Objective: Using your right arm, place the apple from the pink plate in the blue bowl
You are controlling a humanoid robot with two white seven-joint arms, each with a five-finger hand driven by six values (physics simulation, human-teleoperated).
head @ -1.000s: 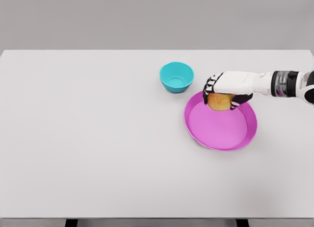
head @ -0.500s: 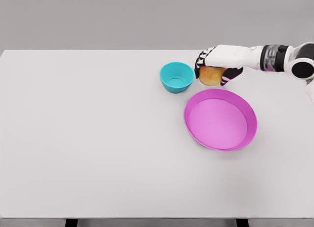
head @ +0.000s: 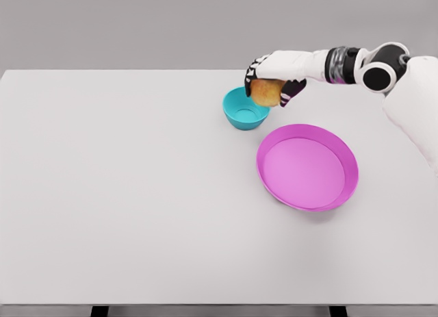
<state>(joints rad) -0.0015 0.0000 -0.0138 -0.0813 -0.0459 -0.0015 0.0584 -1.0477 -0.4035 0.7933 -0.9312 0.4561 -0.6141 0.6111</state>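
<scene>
Gray wall stands behind a big white worktop (head: 137, 194). On the worktop, near the far side, sits a small blue bowl (head: 241, 112). Nothing lies in the part of the bowl that shows. Just beside it, closer to the front and more to the right, lies a round pink plate (head: 308, 168). The plate has nothing on it. The bowl and the plate are close but do not touch. The white right arm comes in from the right side and reaches across, above the far part of the worktop. Its right hand (head: 272, 76) has its fingers (head: 290, 90) curled around a yellow-orange apple (head: 265, 92). The hand grips the apple from above, and the dark fingers wrap down its sides. The apple is up in the air, held over the right rim of the blue bowl. It covers a bit of that rim from this view. The apple is well away from the pink plate.
</scene>
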